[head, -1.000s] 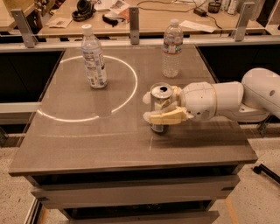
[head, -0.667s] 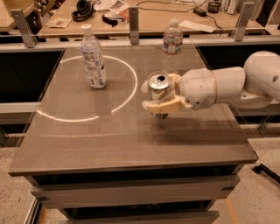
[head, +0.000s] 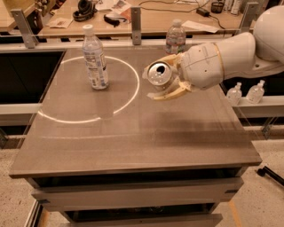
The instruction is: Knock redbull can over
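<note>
At the near edge, the brown table sits on its cabinet of drawers, and a soft shadow lies across the top on the right.

Just beyond that shadow, right of centre, the robot's gripper has the redbull can clamped between its cream fingers, one above the can and one below. A second ago the can stood upright on the tabletop in the same grasp. Now it is higher and tipped over, with its shiny pull-tab top turned toward the camera and the left, and it appears to be clear of the surface. The white arm reaches in from the right, higher in the view than before.

One can is in view, and two water bottles on the table, both upright as earlier. The left bottle stands inside a white ring of light that curves across the left half of the top, well apart from the can. The far bottle stands at the far edge, partly hidden behind the gripper.

Off the table's right side, two small bottles sit side by side on a lower ledge. On the wooden desk beyond lies a pair of headphones.
</note>
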You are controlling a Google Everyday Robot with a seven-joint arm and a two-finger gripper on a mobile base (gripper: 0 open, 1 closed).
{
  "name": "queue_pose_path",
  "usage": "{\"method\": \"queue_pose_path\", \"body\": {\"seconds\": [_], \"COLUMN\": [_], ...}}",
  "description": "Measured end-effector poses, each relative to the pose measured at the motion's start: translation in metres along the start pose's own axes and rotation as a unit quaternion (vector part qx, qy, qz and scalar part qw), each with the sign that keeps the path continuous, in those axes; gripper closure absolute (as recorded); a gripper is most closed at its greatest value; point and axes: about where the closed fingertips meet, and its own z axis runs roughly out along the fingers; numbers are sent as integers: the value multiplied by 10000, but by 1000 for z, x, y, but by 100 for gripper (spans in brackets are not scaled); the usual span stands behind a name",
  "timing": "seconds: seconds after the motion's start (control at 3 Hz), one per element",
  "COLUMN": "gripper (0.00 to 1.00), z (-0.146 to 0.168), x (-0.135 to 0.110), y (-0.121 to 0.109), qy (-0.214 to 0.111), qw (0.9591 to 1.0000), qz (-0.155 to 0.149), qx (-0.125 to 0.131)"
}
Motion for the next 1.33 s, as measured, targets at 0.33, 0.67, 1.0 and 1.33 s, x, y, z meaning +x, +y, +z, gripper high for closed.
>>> {"method": "queue_pose_path", "body": {"seconds": [0.33, 0.67, 1.0, 1.33], "gripper": [100, 100, 100, 100], "z": [-1, -3, -10, -14], "x": [9, 23, 38, 50], "y": [22, 47, 66, 81], "qy": [896, 1709, 2361, 2759], "qw": [9899, 9648, 9319, 9040], "qz": [-842, -1418, -1924, -2289], "qx": [-704, -1409, -1970, -2331]}}
